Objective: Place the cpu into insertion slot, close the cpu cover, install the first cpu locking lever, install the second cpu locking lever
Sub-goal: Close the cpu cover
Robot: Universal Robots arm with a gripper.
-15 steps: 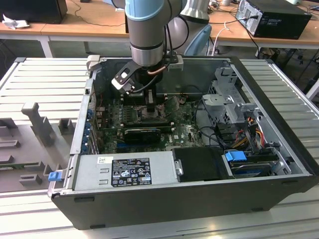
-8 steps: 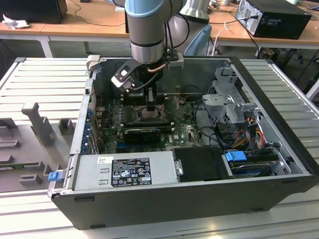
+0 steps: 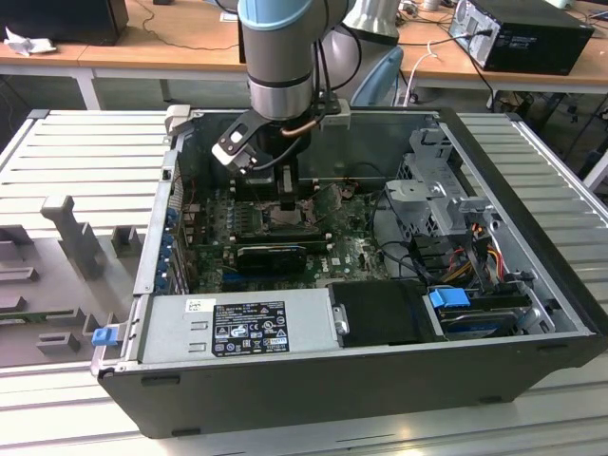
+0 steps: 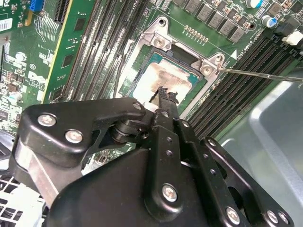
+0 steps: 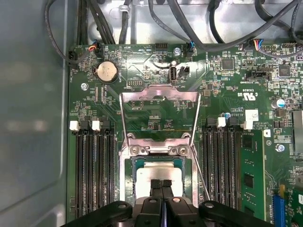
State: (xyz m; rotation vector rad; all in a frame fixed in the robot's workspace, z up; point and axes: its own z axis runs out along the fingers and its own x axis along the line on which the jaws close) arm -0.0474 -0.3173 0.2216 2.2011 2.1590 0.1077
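A ribbed grey bench [image 3: 95,161] carries the open computer case [image 3: 380,380] and grey fixtures [image 3: 71,228].

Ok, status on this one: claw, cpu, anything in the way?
Claw shut, tips over cpu, contact unclear. Chip lies flat in insertion slot. The cpu cover folded back, open. Thin locking lever free alongside; nothing blocking.

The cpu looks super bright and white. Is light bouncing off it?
Yes: in the second wrist view the cpu shows patchy glare on its face; in the first wrist view it looks evenly pale; in the exterior view the computer case is dim inside.
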